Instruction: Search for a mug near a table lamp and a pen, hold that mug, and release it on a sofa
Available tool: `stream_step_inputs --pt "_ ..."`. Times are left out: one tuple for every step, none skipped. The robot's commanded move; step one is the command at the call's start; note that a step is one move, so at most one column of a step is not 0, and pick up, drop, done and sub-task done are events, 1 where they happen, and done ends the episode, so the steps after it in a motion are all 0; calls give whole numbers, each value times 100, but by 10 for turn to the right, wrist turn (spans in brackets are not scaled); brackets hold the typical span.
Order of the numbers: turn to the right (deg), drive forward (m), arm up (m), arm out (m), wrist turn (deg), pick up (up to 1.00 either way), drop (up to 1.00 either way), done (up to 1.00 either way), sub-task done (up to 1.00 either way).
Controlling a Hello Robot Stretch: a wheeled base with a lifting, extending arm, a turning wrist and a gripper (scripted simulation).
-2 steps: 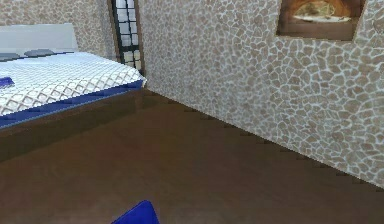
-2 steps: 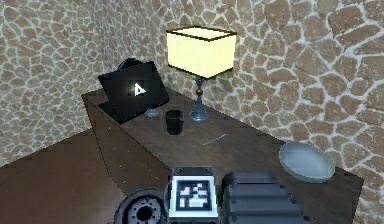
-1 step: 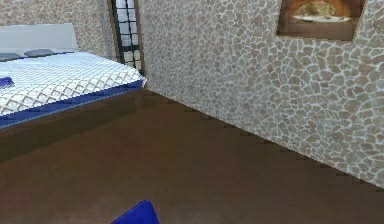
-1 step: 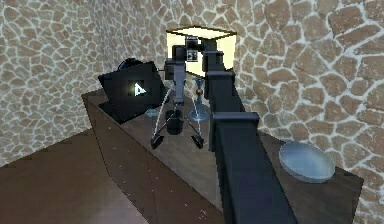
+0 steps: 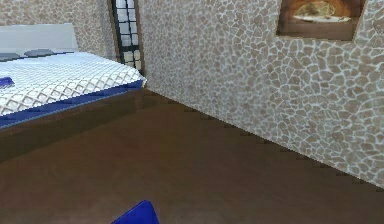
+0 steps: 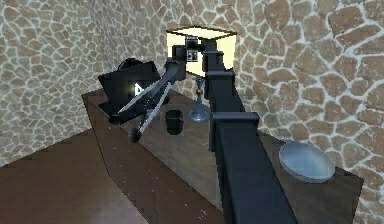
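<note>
Arm side view: dark wooden table (image 6: 120, 150) against a rough stone wall (image 6: 40, 60), brown floor to its left. On the tabletop stand a table lamp (image 6: 200, 45) with a lit yellowish shade, its base near the back, and a small dark mug (image 6: 174, 122) just left of that base (upright, handle not made out). Black laptop (image 6: 128, 78) sits at the table's left end, lid up. Grey bowl (image 6: 307, 160) is at the right end, well apart from the mug.

Arm (image 6: 235, 150) reaches out across the table. The gripper (image 6: 138, 118) slants down-left in front of the laptop, left of the mug. Jaw state cannot be told, nor whether it holds anything, since the laptop lies behind it.

Forward view: bed (image 5: 60, 80) with a white patterned cover and blue frame at left, gridded window (image 5: 125, 30) behind, framed picture (image 5: 320, 18) on the stone wall, and a blue object (image 5: 140, 213) at the bottom edge.
</note>
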Motion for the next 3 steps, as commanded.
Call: stream_step_inputs --pt "0 0 0 0 450 0 0 0 0" --pt "0 0 0 0 450 0 0 0 0" --pt "0 0 0 0 270 0 0 0 0"
